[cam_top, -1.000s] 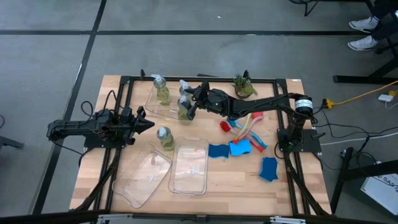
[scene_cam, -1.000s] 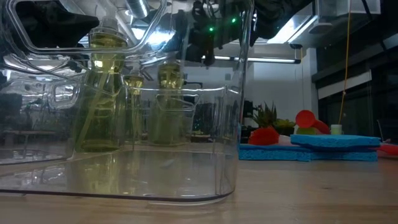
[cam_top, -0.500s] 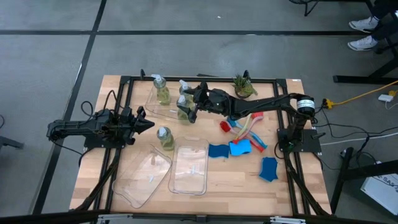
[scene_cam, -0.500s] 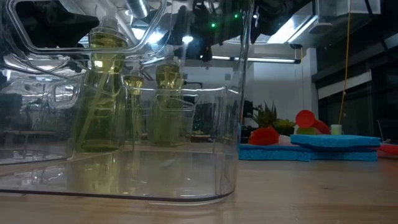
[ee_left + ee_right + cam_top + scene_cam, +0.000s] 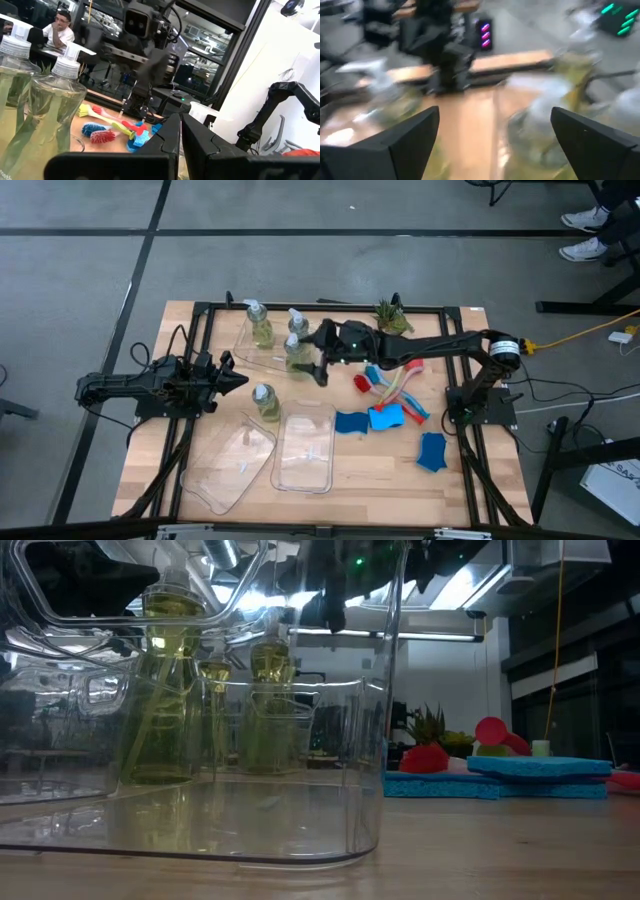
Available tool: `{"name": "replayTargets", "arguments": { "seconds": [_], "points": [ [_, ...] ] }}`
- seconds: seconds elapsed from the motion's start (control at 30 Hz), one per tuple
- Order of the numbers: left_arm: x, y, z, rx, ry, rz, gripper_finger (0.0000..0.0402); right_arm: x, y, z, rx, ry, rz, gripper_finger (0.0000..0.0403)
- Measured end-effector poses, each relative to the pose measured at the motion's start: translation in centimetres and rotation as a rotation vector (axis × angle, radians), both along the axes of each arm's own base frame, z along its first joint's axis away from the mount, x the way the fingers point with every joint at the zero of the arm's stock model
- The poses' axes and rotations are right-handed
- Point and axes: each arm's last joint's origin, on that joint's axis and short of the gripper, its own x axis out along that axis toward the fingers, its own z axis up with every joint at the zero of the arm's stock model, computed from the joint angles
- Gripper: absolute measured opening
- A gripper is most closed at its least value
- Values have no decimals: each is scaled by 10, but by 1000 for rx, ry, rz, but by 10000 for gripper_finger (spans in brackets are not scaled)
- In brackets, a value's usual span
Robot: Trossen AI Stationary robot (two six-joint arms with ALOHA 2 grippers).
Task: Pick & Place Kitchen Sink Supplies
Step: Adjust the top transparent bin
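From above, the right gripper [image 5: 318, 363] hangs with jaws spread wide and empty just beside two pump bottles [image 5: 295, 352] in a clear tray [image 5: 245, 350]; the left gripper [image 5: 238, 379] waits clenched near a third bottle [image 5: 264, 401]. Brushes [image 5: 392, 385] and sponges [image 5: 384, 418] lie on the right half of the table. In the low view, tray walls distort the bottles. The right wrist view is blurred.

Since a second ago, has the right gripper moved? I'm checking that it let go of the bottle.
Yes. In the high view the right gripper, fingers open, has shifted slightly away from the small green potted plant, still right beside the clear pump bottles.
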Motion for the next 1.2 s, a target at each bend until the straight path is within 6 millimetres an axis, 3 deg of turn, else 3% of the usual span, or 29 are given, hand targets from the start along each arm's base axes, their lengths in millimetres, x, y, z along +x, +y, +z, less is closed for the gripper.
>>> {"name": "replayTargets", "arguments": {
  "seconds": [0.13,0.27,0.5,0.8,1.03,1.2],
  "points": [
    [0,0,0,0,0,0,11,-1,19,-6,34,79,60,379],
    [0,0,0,0,0,0,10,-3,42,-16,-22,113,4,362],
    [0,0,0,0,0,0,12,-4,59,-24,-36,111,-10,268],
    [0,0,0,0,1,0,11,12,63,-62,31,99,18,119],
    [0,0,0,0,0,0,11,20,52,-82,52,112,-15,14],
    [0,0,0,0,0,0,11,23,41,-95,68,154,-54,14]
  ]
}}
